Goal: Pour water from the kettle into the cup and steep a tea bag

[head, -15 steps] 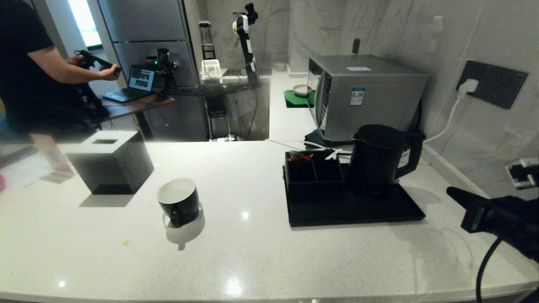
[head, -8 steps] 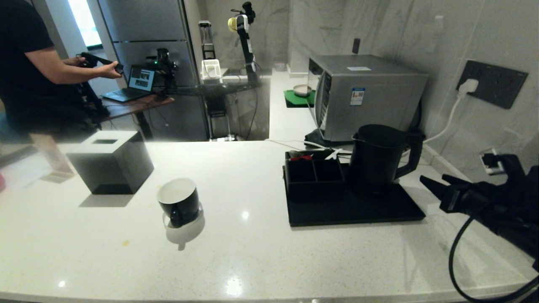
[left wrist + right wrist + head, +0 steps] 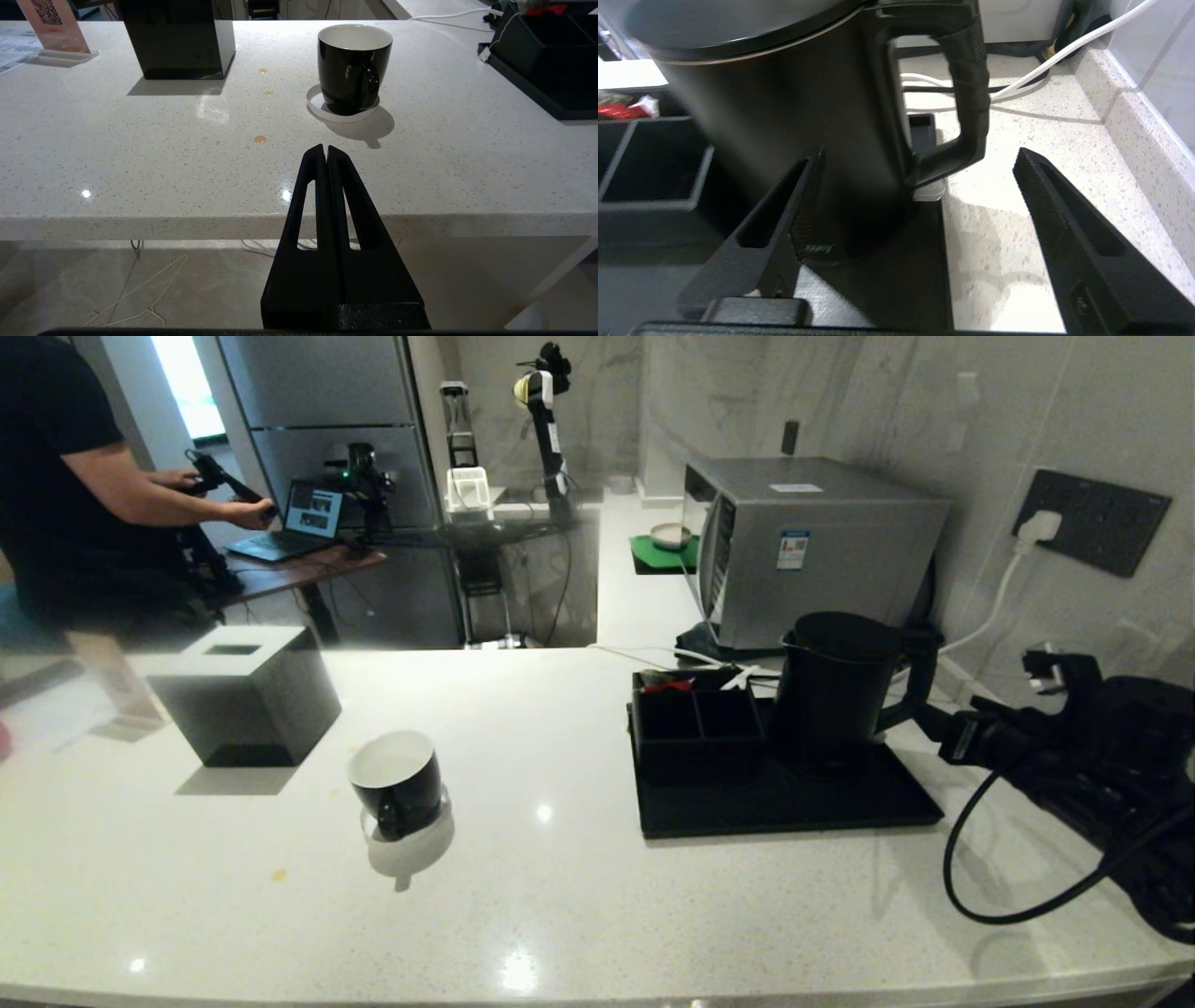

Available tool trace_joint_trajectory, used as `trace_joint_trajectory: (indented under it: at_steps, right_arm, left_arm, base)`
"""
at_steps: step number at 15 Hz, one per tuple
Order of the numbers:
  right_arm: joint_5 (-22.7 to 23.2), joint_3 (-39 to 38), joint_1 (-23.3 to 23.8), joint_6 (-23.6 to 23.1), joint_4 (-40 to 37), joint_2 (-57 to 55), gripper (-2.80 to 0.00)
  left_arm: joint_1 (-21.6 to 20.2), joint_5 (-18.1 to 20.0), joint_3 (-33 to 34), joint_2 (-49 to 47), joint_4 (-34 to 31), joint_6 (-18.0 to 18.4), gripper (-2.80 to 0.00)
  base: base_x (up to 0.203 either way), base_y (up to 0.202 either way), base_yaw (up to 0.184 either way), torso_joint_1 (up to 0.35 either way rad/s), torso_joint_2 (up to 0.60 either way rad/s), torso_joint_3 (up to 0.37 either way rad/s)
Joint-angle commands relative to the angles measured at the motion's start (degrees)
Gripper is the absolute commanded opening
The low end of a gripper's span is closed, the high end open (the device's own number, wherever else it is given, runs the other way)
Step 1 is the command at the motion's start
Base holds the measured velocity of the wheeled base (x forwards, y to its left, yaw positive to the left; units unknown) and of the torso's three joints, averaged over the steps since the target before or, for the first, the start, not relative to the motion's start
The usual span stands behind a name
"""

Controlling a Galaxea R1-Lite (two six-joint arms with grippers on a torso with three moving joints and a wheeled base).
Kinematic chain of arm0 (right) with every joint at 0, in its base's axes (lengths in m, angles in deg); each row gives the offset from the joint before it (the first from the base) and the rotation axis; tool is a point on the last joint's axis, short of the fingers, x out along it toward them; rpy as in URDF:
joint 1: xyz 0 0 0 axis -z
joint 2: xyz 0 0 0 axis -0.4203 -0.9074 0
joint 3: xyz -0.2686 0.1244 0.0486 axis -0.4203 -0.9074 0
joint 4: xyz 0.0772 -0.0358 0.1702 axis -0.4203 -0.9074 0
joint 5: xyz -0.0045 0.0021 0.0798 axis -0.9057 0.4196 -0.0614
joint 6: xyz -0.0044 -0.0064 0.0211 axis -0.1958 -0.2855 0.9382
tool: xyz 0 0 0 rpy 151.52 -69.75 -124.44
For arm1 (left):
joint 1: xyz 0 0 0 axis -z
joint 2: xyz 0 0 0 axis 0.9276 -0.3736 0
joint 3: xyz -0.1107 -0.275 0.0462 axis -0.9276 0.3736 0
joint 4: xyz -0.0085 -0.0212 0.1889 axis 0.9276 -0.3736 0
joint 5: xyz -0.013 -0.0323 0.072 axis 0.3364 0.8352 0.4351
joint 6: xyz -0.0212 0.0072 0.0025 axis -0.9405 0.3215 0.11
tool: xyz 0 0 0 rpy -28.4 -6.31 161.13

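The tall black kettle (image 3: 834, 686) stands on a black tray (image 3: 794, 807) right of centre, its loop handle (image 3: 969, 79) turned toward my right arm. My right gripper (image 3: 930, 720) hovers just off the handle's lower end, fingers open wide and holding nothing. In the right wrist view the right gripper (image 3: 919, 156) has the handle ahead of its tips, untouched. The black cup (image 3: 397, 780), white inside, sits on a white coaster left of centre. My left gripper (image 3: 325, 148) is shut and empty, parked before the counter's front edge, the cup (image 3: 353, 65) beyond it. A red packet (image 3: 619, 110) lies in the organizer; whether it is the tea bag I cannot tell.
A black compartment box (image 3: 695, 717) shares the tray beside the kettle. A microwave (image 3: 803, 546) stands behind, with a white plug and cord at the wall socket (image 3: 1092, 527). A black cube tissue box (image 3: 245, 693) sits at the left. A person (image 3: 65, 495) stands beyond the counter, far left.
My right arm has swung left from the counter's right edge to the kettle's handle, and its fingers have opened. The left arm is still.
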Motion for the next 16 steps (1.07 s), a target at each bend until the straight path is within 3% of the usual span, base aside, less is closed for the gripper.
trace_joint_trajectory:
  at_steps: [1, 3, 6, 16]
  right_arm:
    - [0.0, 1.09, 0.25, -0.05, 0.42, -1.71, 0.0]
    - [-0.24, 1.84, 0.95, -0.19, 0.41, -2.49, 0.0]
    - [-4.05, 4.03, 1.47, 0.04, 0.08, -4.18, 0.0]
    - [-4.38, 9.89, 1.47, 0.06, 0.44, -9.05, 0.0]
  left_arm:
    - [0.0, -0.06, 0.0, 0.02, 0.0, -0.01, -2.8]
    - [0.0, 0.01, 0.0, 0.02, 0.0, -0.01, -2.8]
    - [0.0, 0.03, 0.0, 0.02, 0.0, -0.01, -2.8]
    - [0.0, 0.03, 0.0, 0.02, 0.0, -0.01, -2.8]
  base:
    - [0.0, 0.0, 0.0, 0.0, 0.0, 0.0]
    - [0.0, 0.0, 0.0, 0.0, 0.0, 0.0]
    - [0.0, 0.0, 0.0, 0.0, 0.0, 0.0]
    - [0.0, 0.0, 0.0, 0.0, 0.0, 0.0]
